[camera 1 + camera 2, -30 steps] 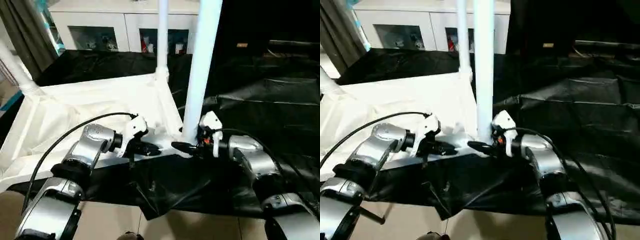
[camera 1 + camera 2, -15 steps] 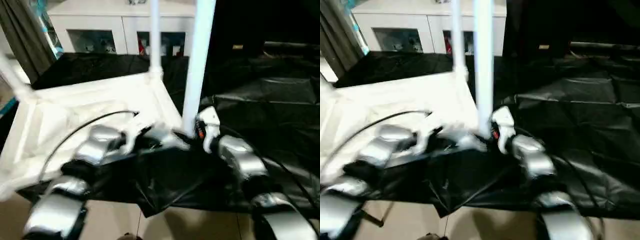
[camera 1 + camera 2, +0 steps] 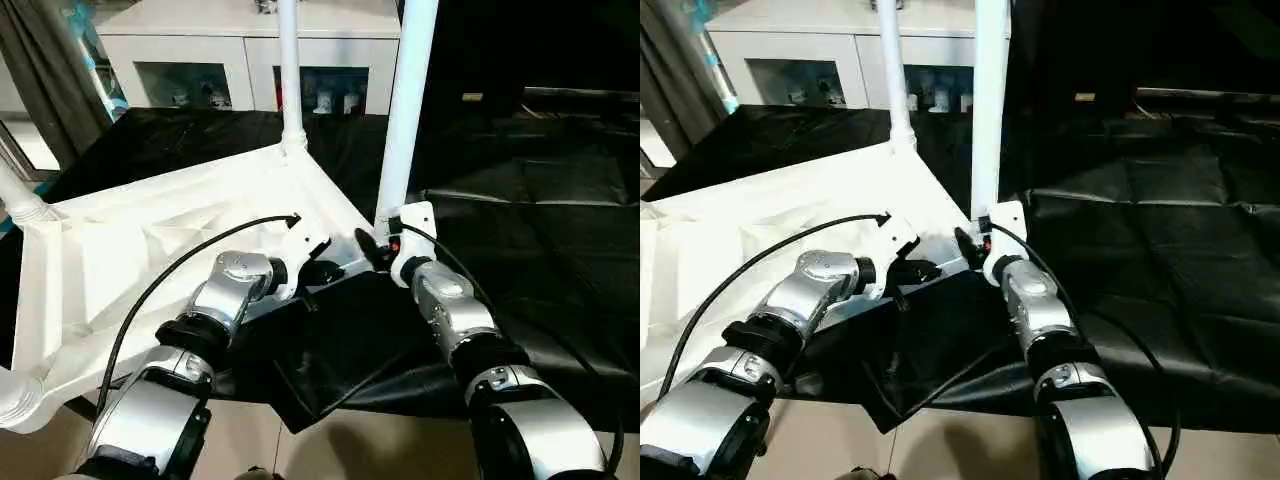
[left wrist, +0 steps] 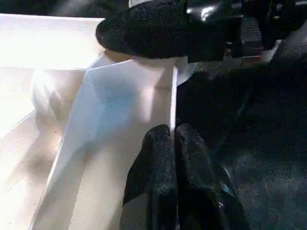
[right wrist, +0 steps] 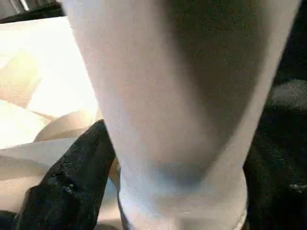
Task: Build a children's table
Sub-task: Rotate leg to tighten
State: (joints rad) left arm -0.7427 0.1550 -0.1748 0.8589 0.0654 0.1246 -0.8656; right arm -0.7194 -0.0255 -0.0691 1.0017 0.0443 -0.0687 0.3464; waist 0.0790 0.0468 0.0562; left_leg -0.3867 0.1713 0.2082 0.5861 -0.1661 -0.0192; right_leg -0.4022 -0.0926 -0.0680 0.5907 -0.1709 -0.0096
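Both arms have swung in at the upturned white plastic children's table corner, likely seating the white tapering tube leg. The left gripper has its jaws pressed together. Whether the right gripper grips the leg, I cannot tell.

All-white children's table fills the frame's left; glossy black sheeting spreads right; a white cabinet stands upper left; silver forearms below.

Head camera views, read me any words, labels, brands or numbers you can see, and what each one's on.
No text can be read.
A small pale tag on the dark backdrop is too small to read.
Items behind the cabinet glass are too blurred to read.
The table bears no marking.
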